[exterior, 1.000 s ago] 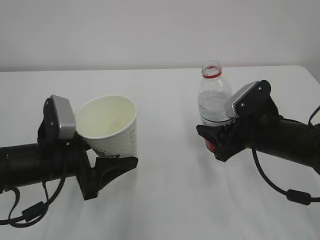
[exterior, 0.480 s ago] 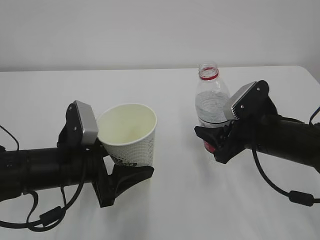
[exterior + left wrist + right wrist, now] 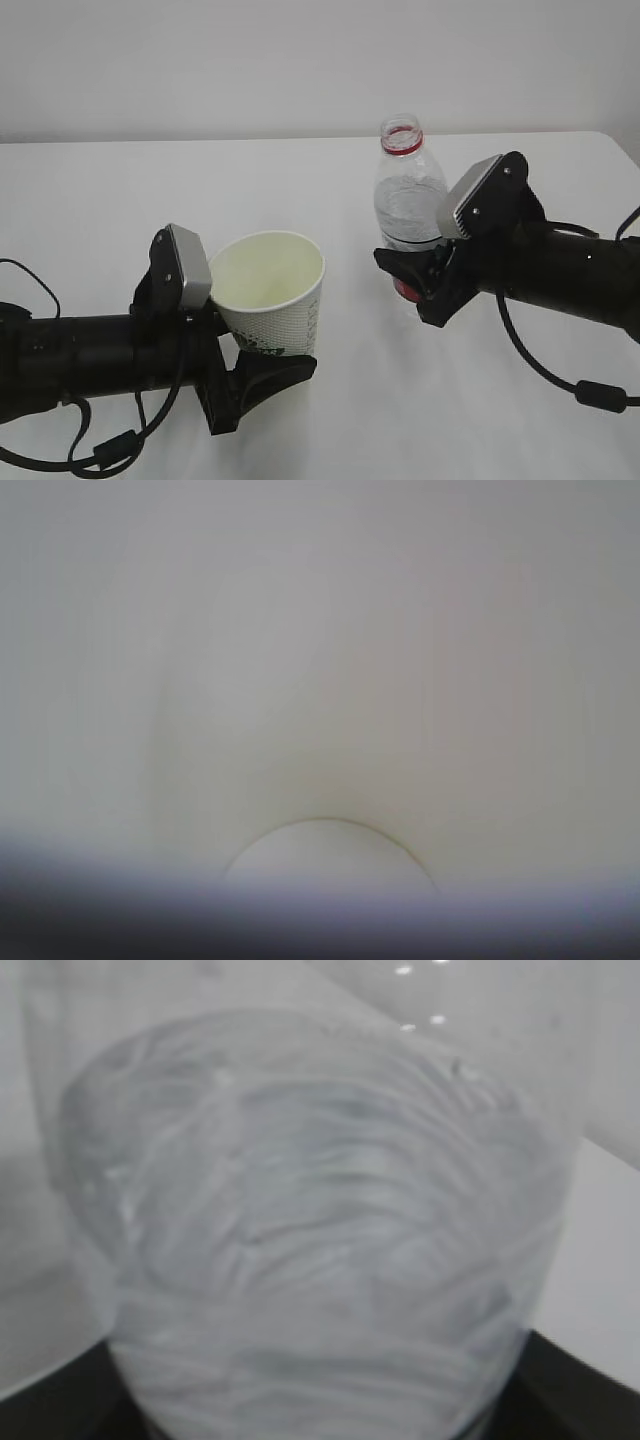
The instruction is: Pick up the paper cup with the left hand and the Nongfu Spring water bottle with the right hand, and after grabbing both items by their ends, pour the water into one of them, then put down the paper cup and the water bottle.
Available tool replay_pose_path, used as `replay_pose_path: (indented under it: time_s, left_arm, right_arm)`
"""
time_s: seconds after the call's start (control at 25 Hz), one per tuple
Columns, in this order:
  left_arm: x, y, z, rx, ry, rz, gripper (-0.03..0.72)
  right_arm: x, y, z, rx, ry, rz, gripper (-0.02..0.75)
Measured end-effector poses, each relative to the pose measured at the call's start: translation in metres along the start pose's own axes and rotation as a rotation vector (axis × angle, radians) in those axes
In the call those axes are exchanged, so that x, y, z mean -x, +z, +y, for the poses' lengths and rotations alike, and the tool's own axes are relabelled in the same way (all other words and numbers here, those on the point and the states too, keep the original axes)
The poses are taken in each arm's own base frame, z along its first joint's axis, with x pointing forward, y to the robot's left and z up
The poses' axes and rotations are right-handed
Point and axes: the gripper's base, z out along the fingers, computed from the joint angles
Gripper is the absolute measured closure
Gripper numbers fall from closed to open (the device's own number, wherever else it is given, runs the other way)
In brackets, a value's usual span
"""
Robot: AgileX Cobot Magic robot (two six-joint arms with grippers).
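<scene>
White table [image 3: 330, 420] and a pale wall fill my exterior view, with both arms reaching in from the sides. On the left, I see the left hand [image 3: 100, 350] lying low and nearly level, its gripper [image 3: 262, 352] pinching the paper cup [image 3: 270, 295] near the base; one black finger [image 3: 265, 378] shows under the cup on the near side, and a grey-silver plate [image 3: 185, 270] sits against the cup's left wall. I have the cup roughly upright, leaning slightly, mouth open to the camera, cream inside, green print low on its side. I cannot tell whether its base touches the table. My left wrist view is filled with the blurred pale inside of the cup [image 3: 320, 680], with the curved edge of its floor near the bottom. On the right, the right hand [image 3: 560, 275] comes in at a slant, and its gripper [image 3: 418, 285] is clamped on the lower part of the Nongfu Spring water bottle [image 3: 405, 195], around the red label. I see the bottle upright, uncapped, red neck ring on top, well apart from the cup and to its right. My right wrist view shows only the ribbed clear bottle [image 3: 310, 1230] pressed close, with dark gripper parts at the lower corners.
</scene>
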Motion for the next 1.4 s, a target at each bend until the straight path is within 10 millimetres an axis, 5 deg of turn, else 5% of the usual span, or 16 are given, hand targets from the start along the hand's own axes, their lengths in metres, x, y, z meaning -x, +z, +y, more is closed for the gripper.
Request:
replay_pose_path:
  time_s: [0.76,1.4]
  left_arm:
    - [0.001,0.0,-0.001,-0.008,0.003,-0.011,0.137]
    - [0.001,0.0,-0.001,-0.008,0.004,-0.011,0.137]
  right_arm:
    - [0.037,0.029,0.013,0.073,-0.202,0.029,0.229]
    - [0.057,0.03,0.002,0.04,-0.365,0.073,0.229]
